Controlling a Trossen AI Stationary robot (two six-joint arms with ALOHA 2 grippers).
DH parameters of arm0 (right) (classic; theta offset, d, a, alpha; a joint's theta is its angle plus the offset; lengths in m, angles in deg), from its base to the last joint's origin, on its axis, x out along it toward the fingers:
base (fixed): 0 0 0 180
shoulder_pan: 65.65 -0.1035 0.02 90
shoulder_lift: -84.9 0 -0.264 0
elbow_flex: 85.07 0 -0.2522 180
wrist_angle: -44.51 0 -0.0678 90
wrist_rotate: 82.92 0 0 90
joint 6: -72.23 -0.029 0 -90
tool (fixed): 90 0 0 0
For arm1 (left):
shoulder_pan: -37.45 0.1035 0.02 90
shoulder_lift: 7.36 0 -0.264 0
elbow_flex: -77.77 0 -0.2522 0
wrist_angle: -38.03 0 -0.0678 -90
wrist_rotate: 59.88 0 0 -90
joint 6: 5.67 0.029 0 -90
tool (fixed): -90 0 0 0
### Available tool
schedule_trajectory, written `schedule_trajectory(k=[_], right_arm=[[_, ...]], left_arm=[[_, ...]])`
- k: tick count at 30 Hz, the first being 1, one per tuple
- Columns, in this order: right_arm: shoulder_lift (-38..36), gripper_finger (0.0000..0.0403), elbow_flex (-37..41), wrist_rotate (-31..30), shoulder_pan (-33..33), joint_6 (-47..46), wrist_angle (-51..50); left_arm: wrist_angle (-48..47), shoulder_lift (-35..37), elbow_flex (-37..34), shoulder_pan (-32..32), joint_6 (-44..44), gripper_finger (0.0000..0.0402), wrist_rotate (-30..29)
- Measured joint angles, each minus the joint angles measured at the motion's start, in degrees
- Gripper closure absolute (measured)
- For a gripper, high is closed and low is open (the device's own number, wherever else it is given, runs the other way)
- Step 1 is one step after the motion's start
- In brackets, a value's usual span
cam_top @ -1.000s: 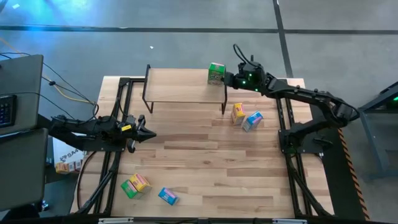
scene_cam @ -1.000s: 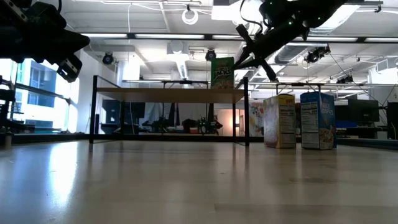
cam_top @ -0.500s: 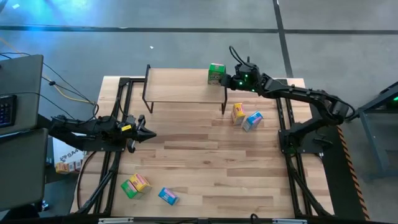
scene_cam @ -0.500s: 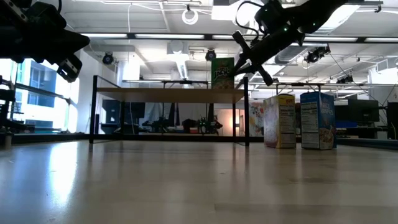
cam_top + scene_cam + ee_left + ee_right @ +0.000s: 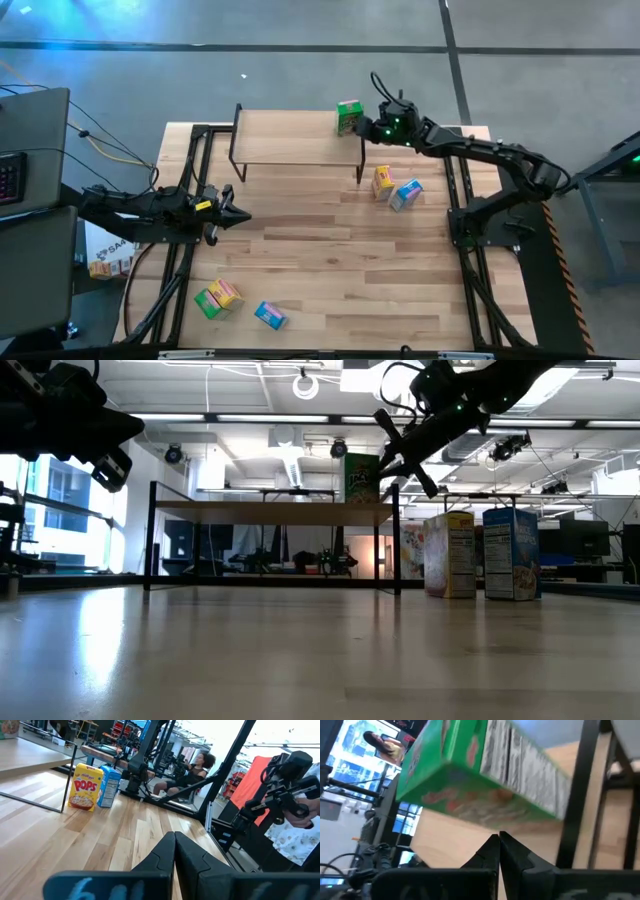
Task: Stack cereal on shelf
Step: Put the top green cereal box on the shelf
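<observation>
A green cereal box (image 5: pixel 348 116) stands upright on its base at the far right corner of the shelf (image 5: pixel 290 140); the low view shows this box (image 5: pixel 362 477) above the shelf top (image 5: pixel 270 510). My right gripper (image 5: pixel 367 127) is shut, level with the box on its right. In the right wrist view its tips (image 5: pixel 498 839) sit just below the blurred green box (image 5: pixel 480 775). My left gripper (image 5: pixel 243 214) waits shut over the table's left side, its tips (image 5: pixel 174 837) closed. My right gripper meets the green box's right side face (image 5: pixel 495 820) with its shut fingertips, coming level from the table's right. The box stays upright on the shelf top. Whether the tips press it or only graze it cannot be told.
A yellow box (image 5: pixel 383 181) and a blue box (image 5: pixel 406 194) stand on the table by the shelf's right legs. A green, a yellow (image 5: pixel 218 297) and a blue box (image 5: pixel 270 316) lie near the front left. People sit beyond the table (image 5: pixel 197 767).
My right gripper has moved a little toward the green box, staying shut. The box has turned slightly and shifted toward the shelf's far edge, still upright.
</observation>
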Motion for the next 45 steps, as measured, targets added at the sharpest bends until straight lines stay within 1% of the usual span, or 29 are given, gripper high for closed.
schedule_trajectory(k=[4,7,11,13,17,19,20,26,30,32,35,45], right_arm=[[0.0,0.0403,0.0,-0.4,-2.5,-6.5,2.0],[-0.3,0.0403,0.0,-3.9,-4.5,-13.2,2.2],[-0.7,0.0403,0.0,-11.1,-6.8,-26.0,4.9],[-0.7,0.0403,0.0,-16.1,-8.3,-33.2,7.3],[-0.7,0.0403,0.0,-27.6,-11.3,-43.8,8.5],[-0.5,0.0403,0.0,-32.1,-12.5,-48.0,8.7],[-0.3,0.0403,0.0,-33.4,-13.0,-49.0,8.9],[3.2,0.0403,-0.7,-35.8,-15.4,-54.8,8.9],[6.8,0.0403,-4.6,-35.5,-15.4,-54.4,8.1],[7.9,0.0403,-6.1,-34.6,-14.8,-53.4,5.6],[8.3,0.0403,-7.2,-34.7,-14.2,-54.0,2.6],[8.3,0.0403,-7.3,-33.9,-16.0,-57.1,3.8]], left_arm=[[0.0,0.0,0.0,0.0,0.0,0.0401,0.0],[0.0,0.0,0.0,0.0,0.0,0.0401,0.0],[0.0,0.0,0.0,0.0,0.0,0.0401,0.0],[0.0,0.0,0.0,0.0,0.0,0.0401,0.0],[0.0,0.0,0.0,0.0,0.0,0.0401,0.0],[0.0,0.0,0.0,0.0,0.0,0.0401,0.0],[0.0,0.0,0.0,0.0,0.0,0.0401,0.0],[0.0,0.0,0.0,0.0,0.0,0.0401,0.0],[0.0,0.0,0.0,0.0,0.0,0.0401,0.0],[0.0,0.0,0.0,0.0,0.0,0.0401,0.0],[0.0,0.0,0.0,0.0,0.0,0.0401,0.0],[0.0,0.0,0.0,0.0,0.0,0.0401,0.0]])
